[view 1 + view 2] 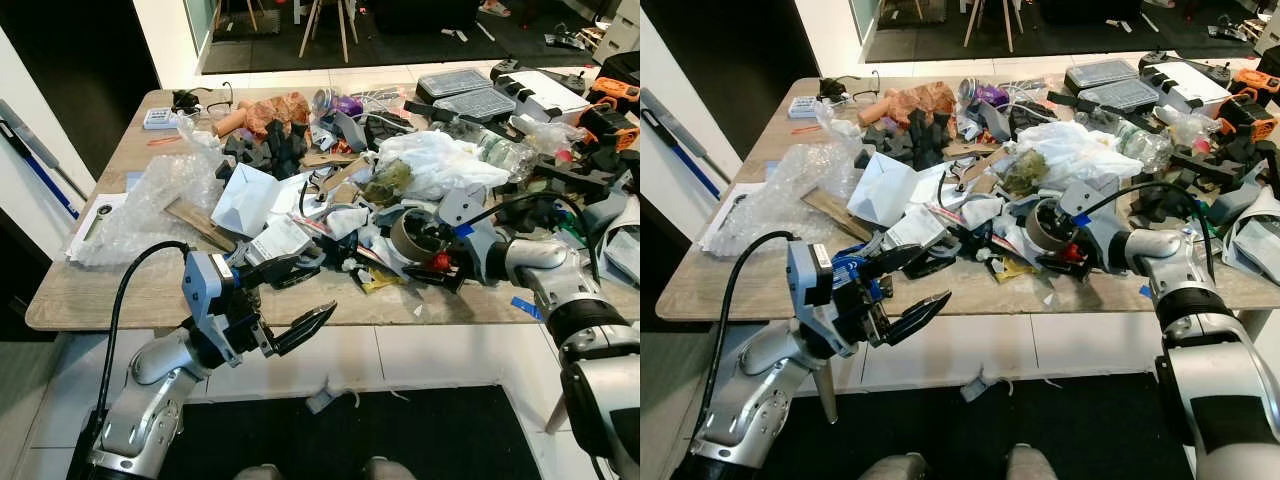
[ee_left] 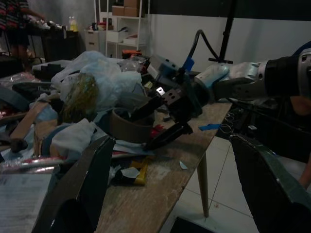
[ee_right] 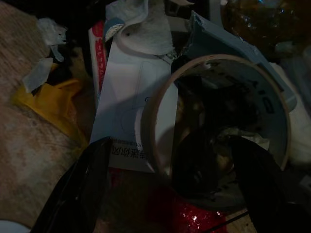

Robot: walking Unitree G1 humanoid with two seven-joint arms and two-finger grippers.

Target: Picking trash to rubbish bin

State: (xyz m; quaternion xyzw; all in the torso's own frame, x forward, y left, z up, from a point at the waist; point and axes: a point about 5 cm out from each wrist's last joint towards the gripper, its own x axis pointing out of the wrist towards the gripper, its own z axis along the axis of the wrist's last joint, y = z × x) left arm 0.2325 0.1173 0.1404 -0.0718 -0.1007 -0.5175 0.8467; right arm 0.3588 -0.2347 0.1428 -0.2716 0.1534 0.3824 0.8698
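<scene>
A brown tape roll (image 1: 413, 236) stands on the cluttered wooden table (image 1: 120, 290) near its front edge, among paper scraps and wrappers. My right gripper (image 1: 427, 262) is open at the roll: in the left wrist view one finger (image 2: 144, 108) reaches over the roll's rim (image 2: 127, 130) and the other lies low outside its wall. The right wrist view looks down into the roll's ring (image 3: 218, 60), with a white printed card (image 3: 129, 111) under it. My left gripper (image 1: 308, 296) hangs open and empty in front of the table's edge, left of the roll.
Trash covers the table: bubble wrap (image 1: 150, 205), folded white paper (image 1: 245, 200), a white plastic bag (image 1: 435, 160), a yellow wrapper (image 1: 375, 280). Cases and tools crowd the back right. A scrap (image 1: 325, 398) lies on the floor below. A person (image 2: 17, 19) stands far off.
</scene>
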